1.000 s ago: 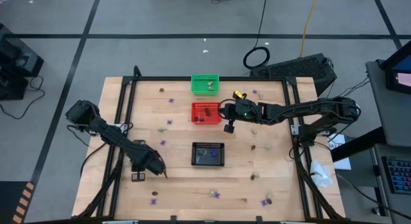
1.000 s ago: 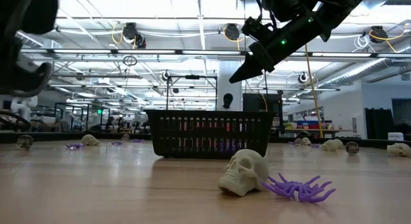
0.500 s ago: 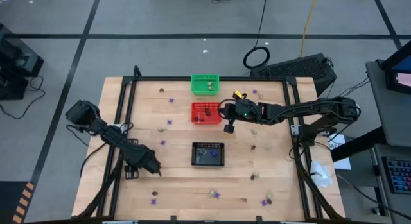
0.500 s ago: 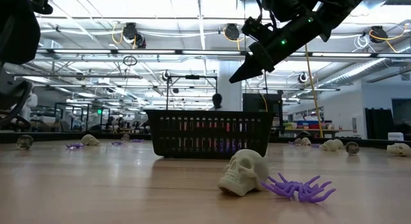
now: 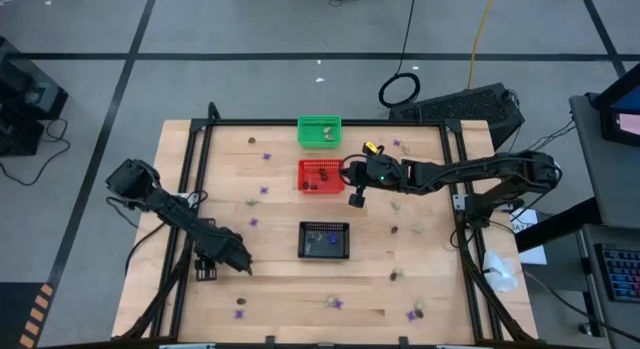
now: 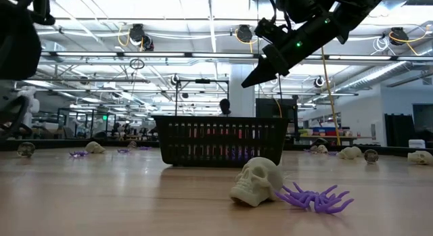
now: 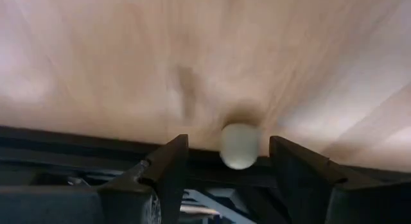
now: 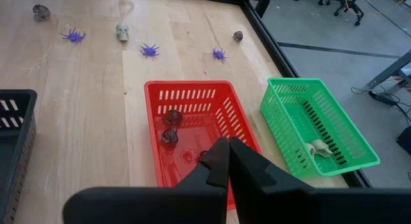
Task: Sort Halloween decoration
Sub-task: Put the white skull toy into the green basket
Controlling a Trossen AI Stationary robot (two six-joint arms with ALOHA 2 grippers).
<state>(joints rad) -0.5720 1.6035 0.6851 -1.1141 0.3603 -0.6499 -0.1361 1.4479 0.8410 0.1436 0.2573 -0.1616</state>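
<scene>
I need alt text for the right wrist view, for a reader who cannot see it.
The right tool, shut, hangs above a red basket holding dark brown trinkets. Beside it stands a green basket with two pale cream trinkets. On the wooden table beyond lie purple spiders and a cream skull.

Pale matt wood table (image 5: 290, 279), glossy red plastic mesh basket (image 8: 154, 121), smooth cream skull (image 6: 256, 182)

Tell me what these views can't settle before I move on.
- Rectangular black mesh basket: contents too small from above; the low view shows only colours through its wall.
- Small pale cream trinket between the left hand's open fingers: blurred, so contact and shape are unclear.
- Rectangular red mesh basket: the shut right hand covers its near part.
</scene>
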